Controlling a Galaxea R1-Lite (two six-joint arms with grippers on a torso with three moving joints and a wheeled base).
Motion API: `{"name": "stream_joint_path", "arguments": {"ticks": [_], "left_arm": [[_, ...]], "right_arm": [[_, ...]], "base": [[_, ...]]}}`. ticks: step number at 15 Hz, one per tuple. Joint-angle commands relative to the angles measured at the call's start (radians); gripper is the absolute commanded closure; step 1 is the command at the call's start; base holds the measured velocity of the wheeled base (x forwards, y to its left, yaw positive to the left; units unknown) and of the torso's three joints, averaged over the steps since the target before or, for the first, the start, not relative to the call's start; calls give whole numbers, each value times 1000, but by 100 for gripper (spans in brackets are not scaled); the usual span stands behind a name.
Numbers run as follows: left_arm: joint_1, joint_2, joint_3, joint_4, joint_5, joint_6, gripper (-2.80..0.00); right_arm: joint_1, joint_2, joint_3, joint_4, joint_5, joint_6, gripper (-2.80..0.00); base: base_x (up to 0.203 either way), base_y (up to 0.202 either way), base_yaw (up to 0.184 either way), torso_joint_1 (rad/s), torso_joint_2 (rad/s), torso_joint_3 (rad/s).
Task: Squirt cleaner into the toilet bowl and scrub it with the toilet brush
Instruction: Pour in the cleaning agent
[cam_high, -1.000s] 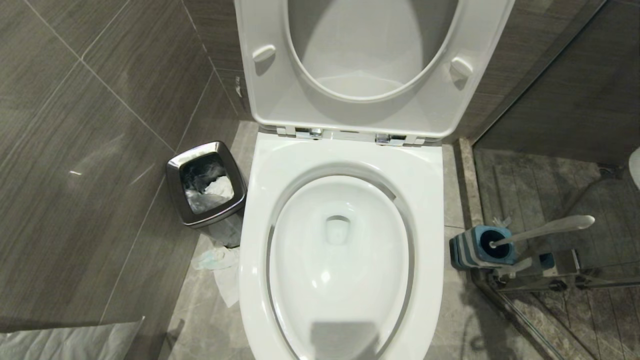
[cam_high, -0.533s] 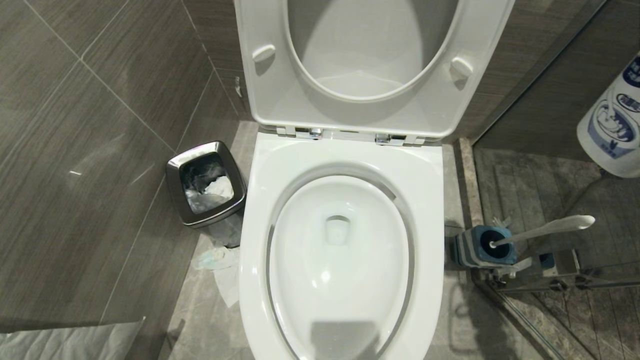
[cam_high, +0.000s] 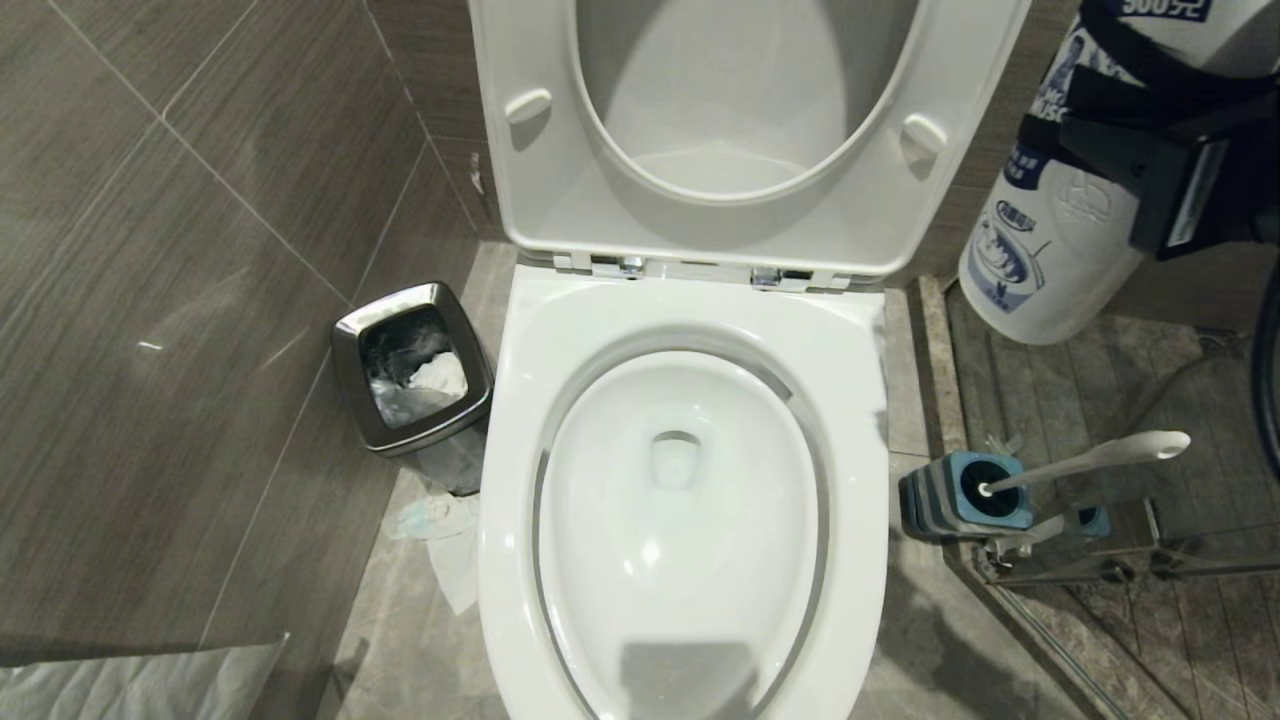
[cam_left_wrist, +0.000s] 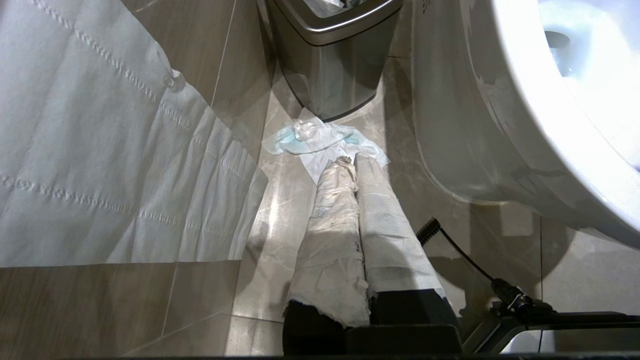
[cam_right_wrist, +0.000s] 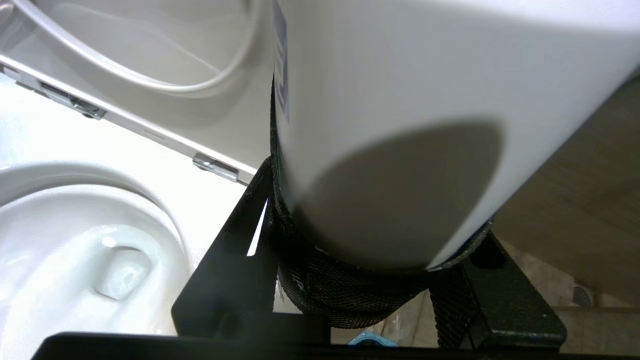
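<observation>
The left tool (cam_left_wrist: 350, 165) is sitting closed low beside the toilet bowl (cam_high: 850, 360). The right tool (cam_high: 1150, 130), gripping the cleaner (cam_high: 1050, 240), is swinging in at upper right, nearing the squirting position.

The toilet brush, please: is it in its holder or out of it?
In. The toilet brush leans in its blue holder on the floor, right of the toilet.

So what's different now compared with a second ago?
The right gripper has swung in from the right, carrying the cleaner bottle it grips; a second ago only a sliver showed at the edge. It now hangs right of the raised seat. The toilet bowl, toilet brush and bin stayed put.
</observation>
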Motion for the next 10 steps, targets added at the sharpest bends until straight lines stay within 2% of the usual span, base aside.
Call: {"name": "stream_joint_path", "arguments": {"ticks": [1,7,10], "left_arm": [[0,0,0,0,0,0,0],[0,0,0,0,0,0,0],[0,0,0,0,0,0,0]], "right_arm": [[37,60,-4,-12,-66,-35,0],[39,43,14,-10,-79,-164,0],[60,43,13,-13,-83,-288,0]], "base": [[0,0,0,0,0,0],[0,0,0,0,0,0],[0,0,0,0,0,0]]}}
